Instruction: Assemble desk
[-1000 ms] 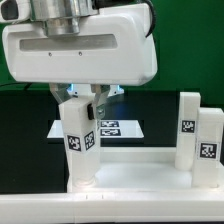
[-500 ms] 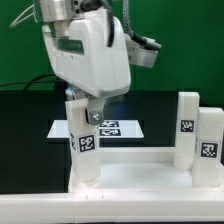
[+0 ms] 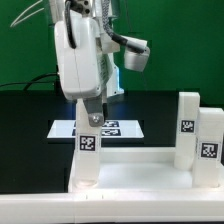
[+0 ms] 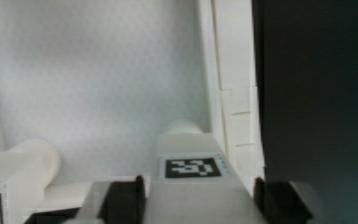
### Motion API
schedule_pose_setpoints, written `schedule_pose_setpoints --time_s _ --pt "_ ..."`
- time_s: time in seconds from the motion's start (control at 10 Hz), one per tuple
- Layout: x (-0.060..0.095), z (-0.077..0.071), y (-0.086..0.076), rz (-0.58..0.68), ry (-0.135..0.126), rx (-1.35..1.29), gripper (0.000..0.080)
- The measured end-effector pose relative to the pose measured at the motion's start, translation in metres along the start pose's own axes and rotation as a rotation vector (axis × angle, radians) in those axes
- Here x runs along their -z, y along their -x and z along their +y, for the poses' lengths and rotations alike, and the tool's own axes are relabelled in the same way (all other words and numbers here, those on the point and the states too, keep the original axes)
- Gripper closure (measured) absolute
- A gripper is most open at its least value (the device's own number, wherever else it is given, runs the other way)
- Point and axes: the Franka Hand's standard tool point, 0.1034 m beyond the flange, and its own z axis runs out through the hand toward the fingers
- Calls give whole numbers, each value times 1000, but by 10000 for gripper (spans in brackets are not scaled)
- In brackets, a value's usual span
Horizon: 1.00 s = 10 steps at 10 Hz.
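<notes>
The white desk top (image 3: pixel 140 168) lies flat at the front, rim up. One white leg (image 3: pixel 87 155) with a tag stands upright in its corner socket on the exterior view's left. My gripper (image 3: pixel 90 118) reaches down from above and is shut on this leg's upper part. In the wrist view the leg (image 4: pixel 197 150) runs between my two dark fingers (image 4: pixel 123 200), with my gripper (image 4: pixel 202 188) closed around it and the desk top (image 4: pixel 87 100) beyond. Two more tagged legs (image 3: pixel 188 125) (image 3: pixel 208 142) stand upright at the exterior view's right.
The marker board (image 3: pixel 118 128) lies flat on the black table behind the leg I hold. A green backdrop is at the rear. The arm's body (image 3: pixel 85 50) rises over the corner on the exterior view's left.
My hand has turned about its vertical axis over the leg, from broadside to edge-on. The leg has turned with it, from two tagged faces showing to one. The leg has stayed in the corner.
</notes>
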Motion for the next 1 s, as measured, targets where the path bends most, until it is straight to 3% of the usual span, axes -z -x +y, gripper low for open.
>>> schedule_pose_setpoints --time_s 0.1,0.2,0.3,0.4,0.9,1.0 --pt "0 1 -1 6 8 63 352" --pt "-1 5 -2 13 40 236 219" --pt "0 6 1 23 72 356 171" --pt "1 8 4 35 102 531 171" --pt "0 10 1 20 112 917 150" --pt "1 6 -4 37 112 1110 150"
